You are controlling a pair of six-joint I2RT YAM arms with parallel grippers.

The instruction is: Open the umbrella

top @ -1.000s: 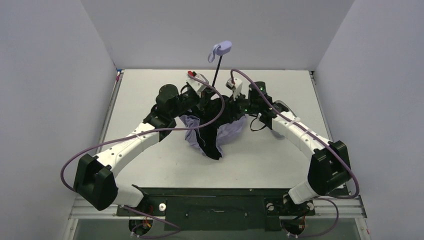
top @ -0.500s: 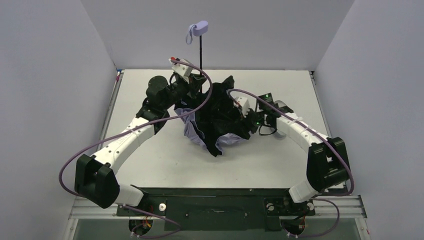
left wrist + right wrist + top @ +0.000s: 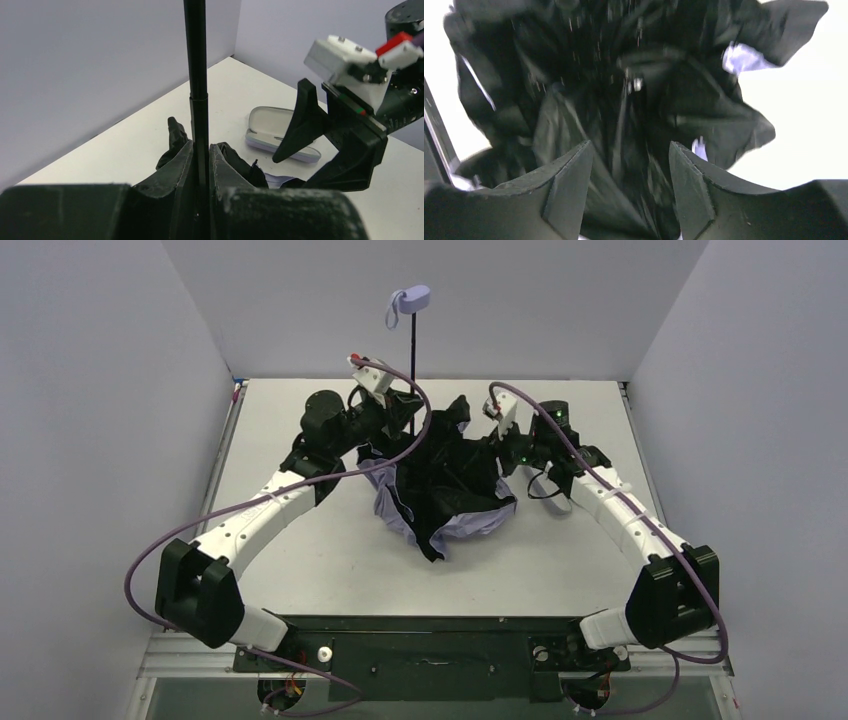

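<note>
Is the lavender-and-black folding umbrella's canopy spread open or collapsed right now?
Collapsed, not spread: the canopy sits crumpled in loose black and lavender folds, though the thin black shaft stands upright, clamped by the left gripper.

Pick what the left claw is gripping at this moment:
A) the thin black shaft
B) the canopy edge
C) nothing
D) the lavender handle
A: in the left wrist view, the left claw is shut around the thin black shaft of the umbrella, with the lavender handle well above it.
</note>
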